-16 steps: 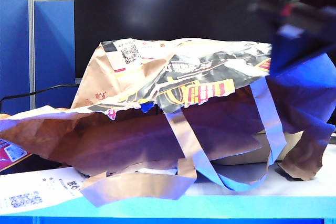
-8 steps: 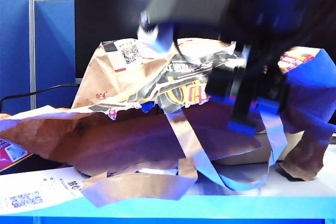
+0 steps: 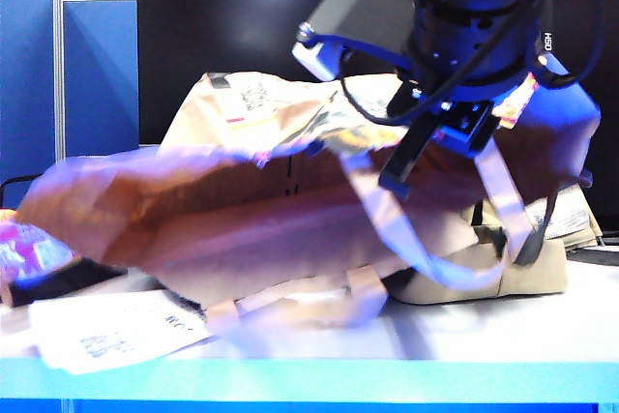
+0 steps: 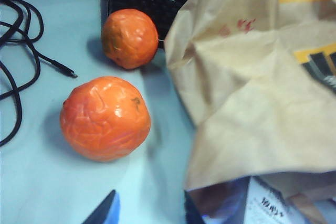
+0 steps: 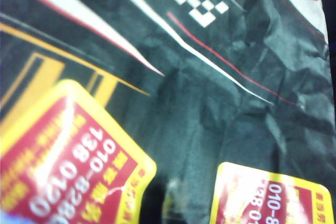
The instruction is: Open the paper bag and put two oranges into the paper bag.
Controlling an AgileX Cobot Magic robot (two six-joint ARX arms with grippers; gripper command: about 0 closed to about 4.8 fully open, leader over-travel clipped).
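Indoors, pale table; right gripper jaws clamp paper bag; left gripper jaws unclear.

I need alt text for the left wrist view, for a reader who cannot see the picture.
Two oranges, the nearer orange and the farther orange, lie apart on a pale table beside the crumpled brown paper bag, neither inside it. A black cable loops at one side, and a blue tip of the left gripper shows at the picture's edge.
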